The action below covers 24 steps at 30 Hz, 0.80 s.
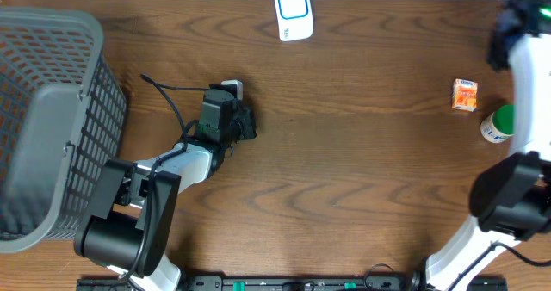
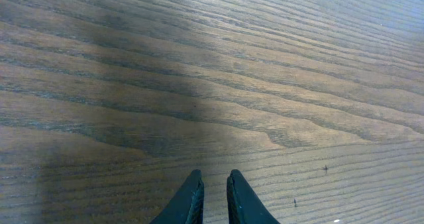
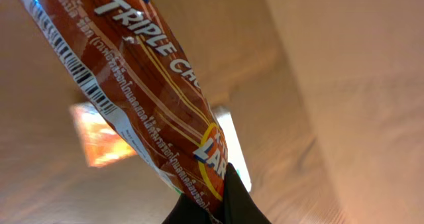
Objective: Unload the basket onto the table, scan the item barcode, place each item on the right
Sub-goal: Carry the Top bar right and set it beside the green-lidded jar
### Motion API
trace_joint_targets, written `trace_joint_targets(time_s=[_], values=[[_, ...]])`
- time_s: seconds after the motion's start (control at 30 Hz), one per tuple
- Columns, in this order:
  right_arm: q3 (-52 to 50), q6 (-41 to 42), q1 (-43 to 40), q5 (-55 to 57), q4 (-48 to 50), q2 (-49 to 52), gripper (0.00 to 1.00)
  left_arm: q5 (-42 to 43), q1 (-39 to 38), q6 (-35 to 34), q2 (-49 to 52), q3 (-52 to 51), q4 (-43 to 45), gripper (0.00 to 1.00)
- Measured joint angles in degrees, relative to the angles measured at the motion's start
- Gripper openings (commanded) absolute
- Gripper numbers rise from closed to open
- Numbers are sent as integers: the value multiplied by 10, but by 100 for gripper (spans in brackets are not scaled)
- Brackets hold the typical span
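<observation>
A red-brown snack packet (image 3: 149, 75) fills the right wrist view, and my right gripper (image 3: 213, 196) is shut on its lower end. The packet's barcode (image 3: 83, 85) runs along its left edge, on a white strip. In the overhead view the right arm (image 1: 525, 84) runs up the right edge, and its gripper (image 1: 506, 28) is at the top right corner. The white scanner (image 1: 293, 11) stands at the back middle of the table. My left gripper (image 1: 245, 123) rests low over bare wood at centre-left, its fingertips (image 2: 192, 187) a narrow slit apart with nothing between them.
A grey mesh basket (image 1: 52, 119) takes up the left side. A small orange box (image 1: 465, 94) and a green-and-white bottle (image 1: 497, 124) sit at the right, close to the right arm. A black cable (image 1: 168, 97) trails behind the left arm.
</observation>
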Motion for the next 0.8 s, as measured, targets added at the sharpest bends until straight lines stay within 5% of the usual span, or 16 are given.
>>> trace_joint_targets(time_s=[0.4,0.5,0.57,0.6,0.8], values=[[-194,49,-173,-111,117,2,1,0,0,-17,0,0,-2,16],[-216,61,-188,-144,134,2,31,0,0,-17,0,0,-2,16],[-223,69,-193,-161,136,2,67,0,0,-17,0,0,-3,17],[-223,73,-194,-163,135,2,99,0,0,-17,0,0,-3,17],[-220,76,-193,-202,101,-20,99,0,0,-17,-1,0,-4,17]])
